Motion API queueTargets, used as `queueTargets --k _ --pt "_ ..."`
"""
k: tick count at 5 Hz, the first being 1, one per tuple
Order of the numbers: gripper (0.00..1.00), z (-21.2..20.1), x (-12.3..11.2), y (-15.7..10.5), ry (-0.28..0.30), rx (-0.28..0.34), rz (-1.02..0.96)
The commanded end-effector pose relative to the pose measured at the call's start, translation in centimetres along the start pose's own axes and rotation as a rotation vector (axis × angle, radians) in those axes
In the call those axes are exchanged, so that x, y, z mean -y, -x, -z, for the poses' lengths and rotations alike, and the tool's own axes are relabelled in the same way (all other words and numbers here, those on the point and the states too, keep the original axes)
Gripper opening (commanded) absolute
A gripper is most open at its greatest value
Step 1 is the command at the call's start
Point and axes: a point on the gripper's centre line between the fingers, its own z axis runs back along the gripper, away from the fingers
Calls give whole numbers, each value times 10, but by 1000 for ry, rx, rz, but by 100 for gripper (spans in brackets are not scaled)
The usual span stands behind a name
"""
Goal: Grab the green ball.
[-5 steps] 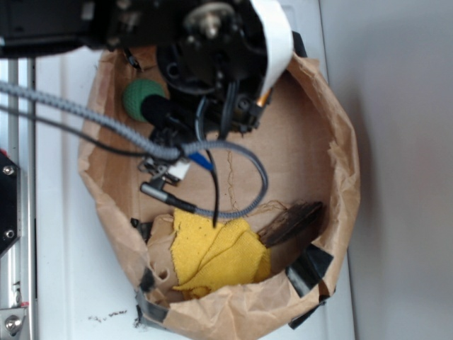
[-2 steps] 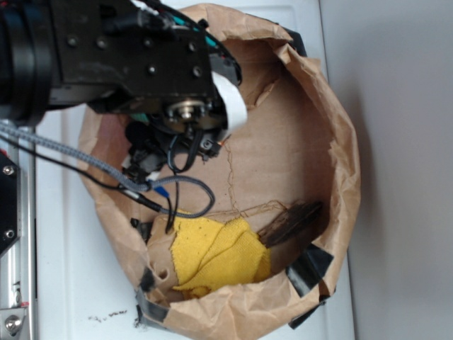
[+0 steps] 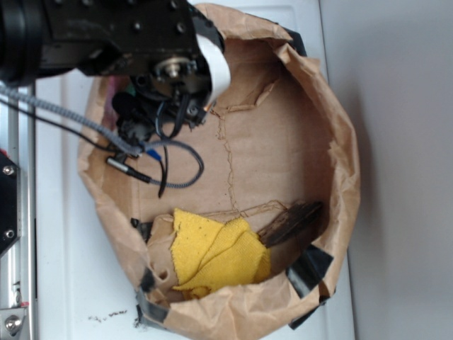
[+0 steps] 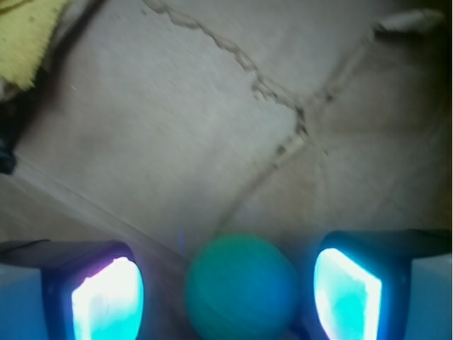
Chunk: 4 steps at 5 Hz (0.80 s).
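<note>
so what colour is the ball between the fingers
Green ball, a teal-tinged green; clearest in the wrist view.

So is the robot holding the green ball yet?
Not yet. The green ball sits between the open fingers of the gripper, with gaps on both sides, so nothing is held.

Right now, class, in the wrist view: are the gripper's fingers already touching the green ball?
No. The green ball sits between the open gripper fingers, with a visible gap on each side.
</note>
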Motion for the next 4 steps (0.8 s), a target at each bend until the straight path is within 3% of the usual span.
queueTargets --k 1,2,3,4 --pt "100 6 -16 5 -78 -37 -74" --pt "100 30 -5 -1 -114 -98 -35" --pt "0 35 -5 -1 -122 -94 -56" --pt "0 33 -5 -1 -125 -78 -50"
